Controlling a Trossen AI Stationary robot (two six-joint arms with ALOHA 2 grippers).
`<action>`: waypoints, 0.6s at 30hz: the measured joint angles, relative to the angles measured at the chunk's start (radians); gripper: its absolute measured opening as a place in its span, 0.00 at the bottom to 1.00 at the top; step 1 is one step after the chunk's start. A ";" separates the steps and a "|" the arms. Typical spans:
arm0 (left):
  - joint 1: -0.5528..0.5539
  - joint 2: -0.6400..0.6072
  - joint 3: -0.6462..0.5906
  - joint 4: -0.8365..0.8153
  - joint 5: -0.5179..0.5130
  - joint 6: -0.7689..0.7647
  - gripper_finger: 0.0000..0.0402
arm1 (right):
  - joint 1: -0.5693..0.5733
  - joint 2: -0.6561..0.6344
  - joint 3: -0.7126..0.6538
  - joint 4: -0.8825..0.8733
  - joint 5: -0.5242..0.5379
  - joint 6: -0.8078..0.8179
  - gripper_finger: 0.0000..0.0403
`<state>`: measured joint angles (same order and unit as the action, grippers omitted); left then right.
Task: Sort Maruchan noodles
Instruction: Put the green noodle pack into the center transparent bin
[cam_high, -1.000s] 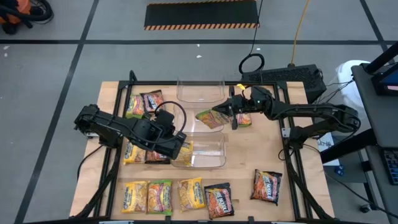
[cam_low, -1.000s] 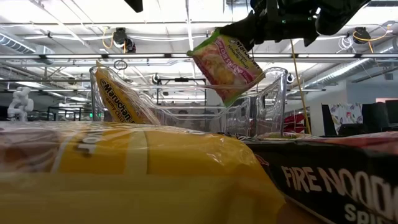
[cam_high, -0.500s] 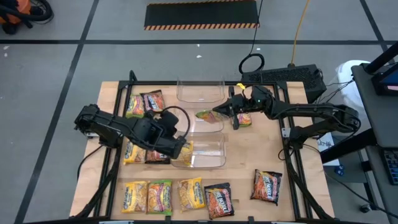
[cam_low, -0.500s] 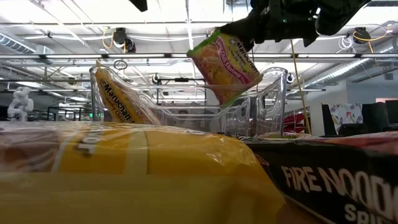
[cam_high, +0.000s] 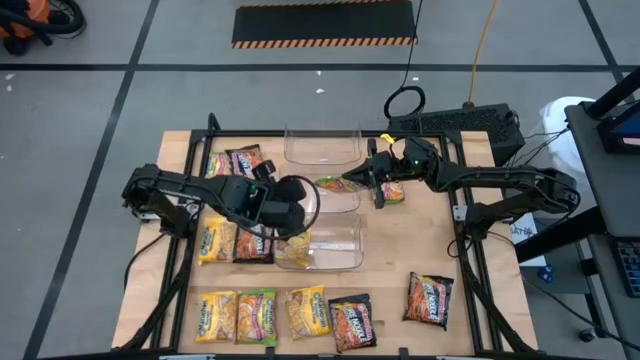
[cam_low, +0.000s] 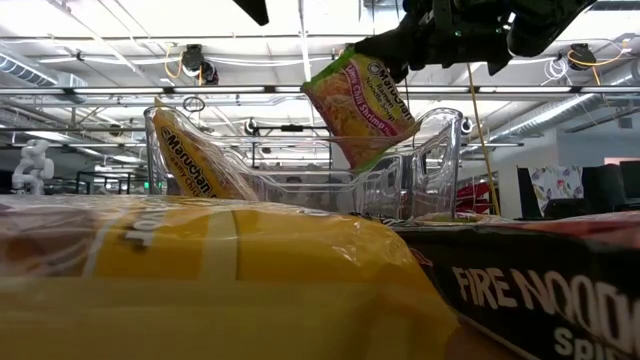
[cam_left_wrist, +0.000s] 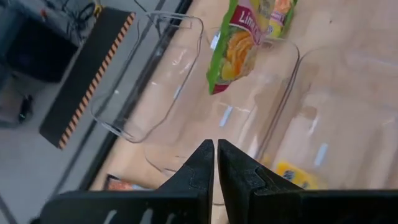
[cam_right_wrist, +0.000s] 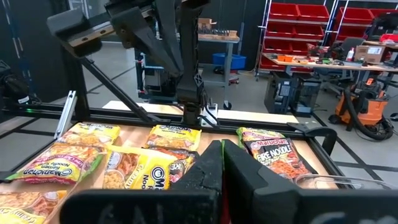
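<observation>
A green-yellow Maruchan packet (cam_low: 362, 105) hangs over the middle clear bin (cam_high: 338, 203), held by my right gripper (cam_low: 378, 45), which is shut on it. My left gripper (cam_left_wrist: 216, 155) hovers shut and empty over the left end of the middle bin, pointing toward the hanging packet (cam_left_wrist: 239, 43). A yellow packet (cam_low: 195, 160) leans against the near bin's wall. Other noodle packets lie flat on the table: two at the far left (cam_high: 232, 164), two at the left (cam_high: 228, 243), several along the near edge (cam_high: 285, 315). My right gripper pinches the green-yellow packet by its upper corner (cam_low: 350, 57) between its two fingers, which come in level from the table's right side. The packet hangs tilted below the fingers, clear of the table. In the right wrist view the fingers hide it.
A third clear bin (cam_high: 322, 145) stands at the far edge. One packet (cam_high: 393, 193) lies under my right arm and a dark one (cam_high: 428, 300) at the near right. A "Fire Noodle" packet (cam_low: 540, 290) and a yellow one (cam_low: 200, 270) fill the low view's foreground.
My left gripper has moved toward the table's right and far side, over the middle bin, and has rolled about its own axis. The green-yellow packet has swung a little in my right gripper's hold; that arm has kept still.
</observation>
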<state>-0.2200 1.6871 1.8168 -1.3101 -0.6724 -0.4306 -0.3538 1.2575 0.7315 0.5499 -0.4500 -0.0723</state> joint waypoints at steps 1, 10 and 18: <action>0.004 0.000 0.000 -0.001 0.000 0.033 0.07 | 0.000 0.000 0.000 0.000 0.000 -0.002 0.00; 0.037 0.000 0.000 -0.002 0.074 0.119 0.05 | 0.000 0.000 0.000 0.000 0.001 -0.003 0.00; 0.039 0.000 0.000 -0.002 0.097 0.102 0.04 | 0.000 0.000 0.000 0.000 0.003 -0.003 0.00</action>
<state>-0.1806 1.6871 1.8168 -1.3121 -0.5752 -0.3286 -0.3538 1.2572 0.7315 0.5499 -0.4473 -0.0757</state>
